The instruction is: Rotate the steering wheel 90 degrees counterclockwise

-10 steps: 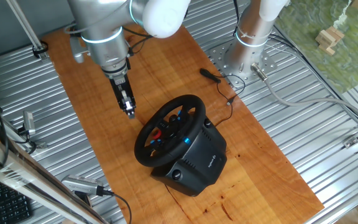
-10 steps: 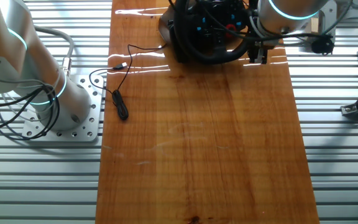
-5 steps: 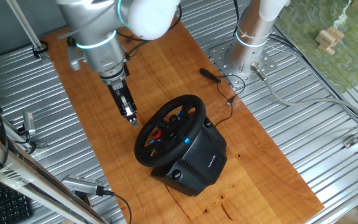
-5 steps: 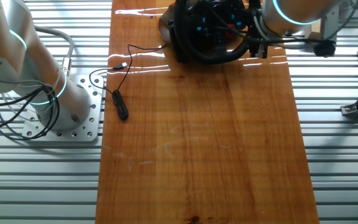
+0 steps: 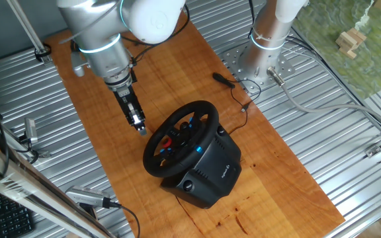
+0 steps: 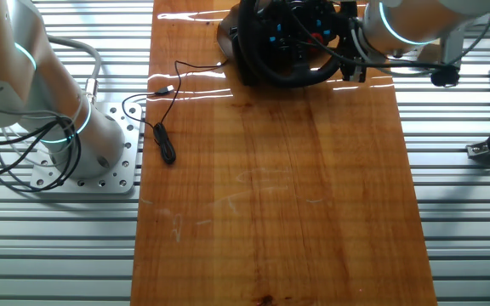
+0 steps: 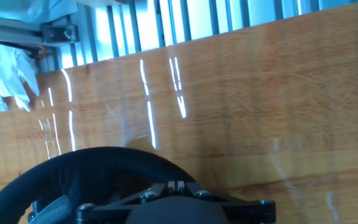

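Observation:
The black steering wheel [image 5: 180, 137] stands tilted on its boxy black base [image 5: 211, 170] on the wooden board, with red and blue buttons on the hub. My gripper [image 5: 138, 125] points down just left of the wheel's upper-left rim, fingers together and holding nothing. In the other fixed view the wheel [image 6: 283, 42] is at the top edge and the gripper [image 6: 353, 70] is by its right rim. In the hand view the rim [image 7: 92, 165] curves just beyond the closed fingertips of the gripper [image 7: 176, 185].
The wooden board [image 5: 177, 59] lies on a slatted metal table. A thin black cable with a plug [image 5: 225, 79] lies near the other arm's mount plate [image 5: 256, 63]. Wooden blocks [image 5: 350, 39] sit far right, off the table.
My gripper has moved a little left and down towards the wheel's rim over the last second. The wheel has not turned.

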`<state>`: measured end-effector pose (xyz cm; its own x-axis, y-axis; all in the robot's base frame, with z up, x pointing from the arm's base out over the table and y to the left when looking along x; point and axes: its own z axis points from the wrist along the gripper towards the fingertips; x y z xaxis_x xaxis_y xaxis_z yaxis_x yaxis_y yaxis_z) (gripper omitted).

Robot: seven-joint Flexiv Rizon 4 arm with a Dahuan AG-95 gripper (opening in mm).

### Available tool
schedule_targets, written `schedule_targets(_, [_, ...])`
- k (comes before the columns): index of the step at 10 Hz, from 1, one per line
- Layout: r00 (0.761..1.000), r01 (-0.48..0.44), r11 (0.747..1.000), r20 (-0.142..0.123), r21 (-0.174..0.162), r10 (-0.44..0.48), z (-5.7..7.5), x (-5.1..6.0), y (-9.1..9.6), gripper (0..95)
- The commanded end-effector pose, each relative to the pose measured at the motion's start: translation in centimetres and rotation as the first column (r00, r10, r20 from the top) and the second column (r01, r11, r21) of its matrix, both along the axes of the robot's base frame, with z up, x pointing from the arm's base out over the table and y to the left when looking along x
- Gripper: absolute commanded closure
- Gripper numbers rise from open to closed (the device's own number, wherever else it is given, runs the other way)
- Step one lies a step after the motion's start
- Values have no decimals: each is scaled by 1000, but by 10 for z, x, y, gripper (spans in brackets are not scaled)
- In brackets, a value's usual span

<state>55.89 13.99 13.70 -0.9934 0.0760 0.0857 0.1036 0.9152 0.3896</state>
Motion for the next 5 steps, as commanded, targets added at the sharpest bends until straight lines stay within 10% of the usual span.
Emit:
schedule_targets(1, [1000,-3,1000,1,0,3,0,-1,2,950])
schedule_targets(5, [1000,-14,1000,7,22,14,1,1,6,950])
